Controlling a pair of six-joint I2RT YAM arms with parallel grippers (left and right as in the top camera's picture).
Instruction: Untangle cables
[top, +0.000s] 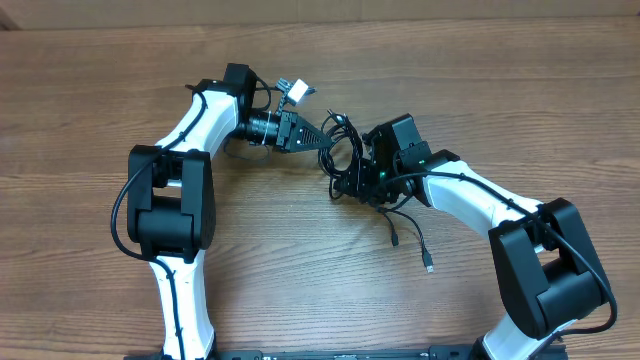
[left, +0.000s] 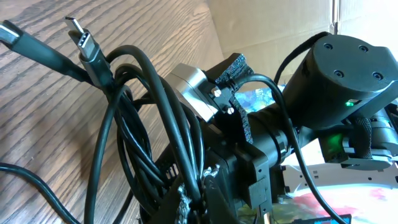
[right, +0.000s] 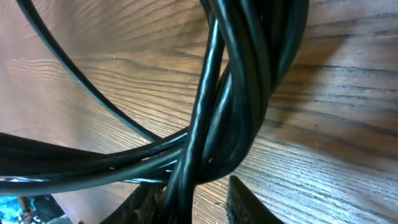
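The cables (top: 342, 150) form a black tangle at the middle of the table between both arms. My left gripper (top: 325, 140) points right and is shut on them; in the left wrist view the cables (left: 155, 112) loop up from the pinched jaws of that gripper (left: 199, 196), with a silver-tipped plug (left: 84, 37) sticking out at the top left. My right gripper (top: 352, 178) is at the tangle's lower right. In the right wrist view a twisted bundle of cables (right: 230, 112) runs down between the fingers of the right gripper (right: 196, 202), against the left one, with a gap to the right finger (right: 245, 199).
Two loose cable ends (top: 428, 262) trail toward the front of the wooden table (top: 100, 80). A small white camera is mounted on the left wrist. The right arm's wrist housing (left: 348, 81) sits close to the left gripper.
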